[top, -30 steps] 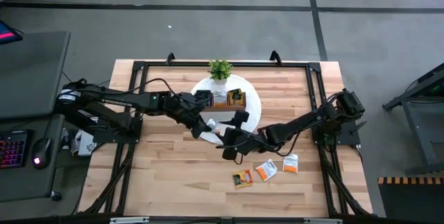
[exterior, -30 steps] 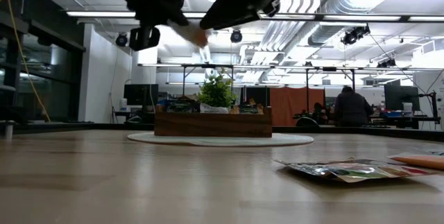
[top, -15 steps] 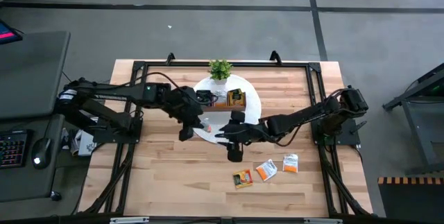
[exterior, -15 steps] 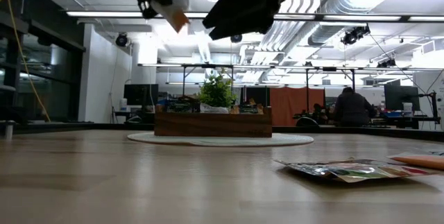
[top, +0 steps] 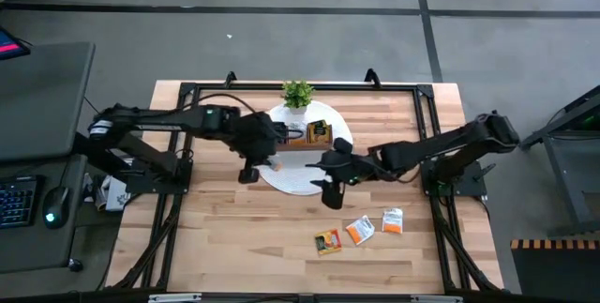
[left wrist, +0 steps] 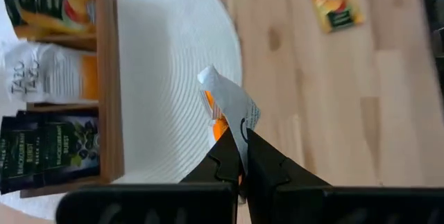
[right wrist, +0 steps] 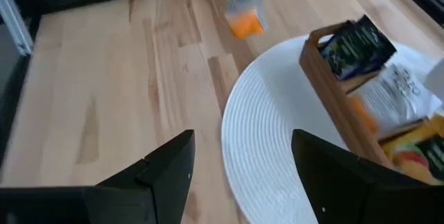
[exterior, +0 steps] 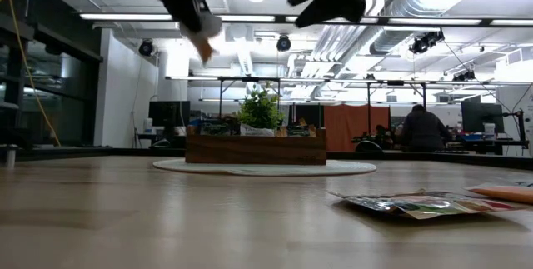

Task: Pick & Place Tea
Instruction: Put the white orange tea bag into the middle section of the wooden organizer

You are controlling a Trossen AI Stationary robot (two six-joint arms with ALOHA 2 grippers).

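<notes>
"TAZO" reads twice on the white sachet (left wrist: pixel 45 75) in the wooden tray (left wrist: pixel 109 85); "BURST" is legible on the dark packets.

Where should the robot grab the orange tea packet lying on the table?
Grip the orange tea packet by an edge, coming straight down from above. It lies flat on the table, so probably only its thin rim gives the pincer something to pinch; the neighbouring packets sit close.

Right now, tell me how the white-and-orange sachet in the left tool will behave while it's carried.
The white-and-orange sachet looks thin and bent above the left tool, so it is probably floppy. Pinched only at one edge, it may flutter or swing. It seems very light, so dropping onto the white mat should not harm it.
</notes>
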